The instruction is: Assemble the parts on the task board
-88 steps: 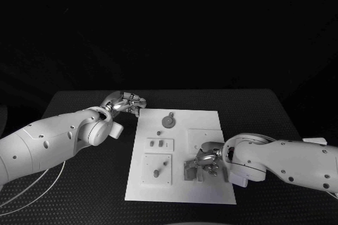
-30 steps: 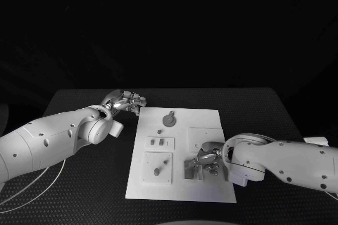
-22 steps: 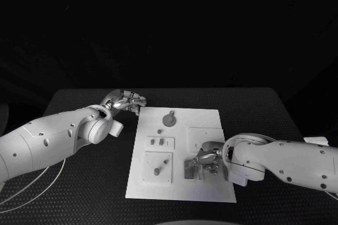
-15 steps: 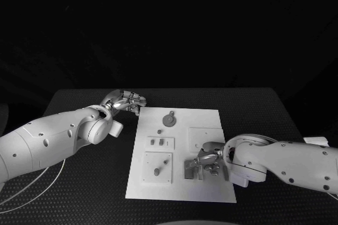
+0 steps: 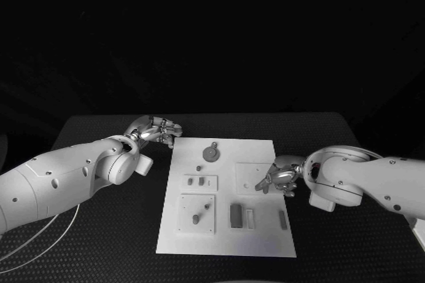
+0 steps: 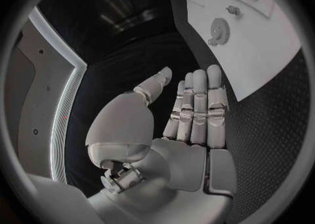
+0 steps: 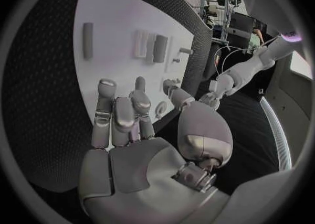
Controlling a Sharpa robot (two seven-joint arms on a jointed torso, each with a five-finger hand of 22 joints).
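Note:
The white task board [image 5: 228, 241] lies in the middle of the black table. On it are a round toothed part [image 5: 210, 151] at the far end, two small parts [image 5: 201, 180] on a raised plate, a peg [image 5: 196, 218], a dark block [image 5: 236, 215], a pale strip [image 5: 250, 218] and a thin bar [image 5: 282, 218]. My right hand [image 5: 278, 179] hovers over the board's right edge, fingers spread, holding nothing [image 7: 128, 121]. My left hand [image 5: 156, 130] stays off the board's far left corner, fingers straight and empty [image 6: 193, 116].
Black matting surrounds the board on all sides. In the left wrist view the board [image 6: 262, 64] and the toothed part [image 6: 217, 29] lie beyond my fingers. The right wrist view shows the bar [image 7: 88, 33] and the dark block [image 7: 159, 49].
My right hand has moved sideways from above the dark block at the board's near right and drawn back to the right edge, uncovering the block, strip and bar. The left hand has barely moved.

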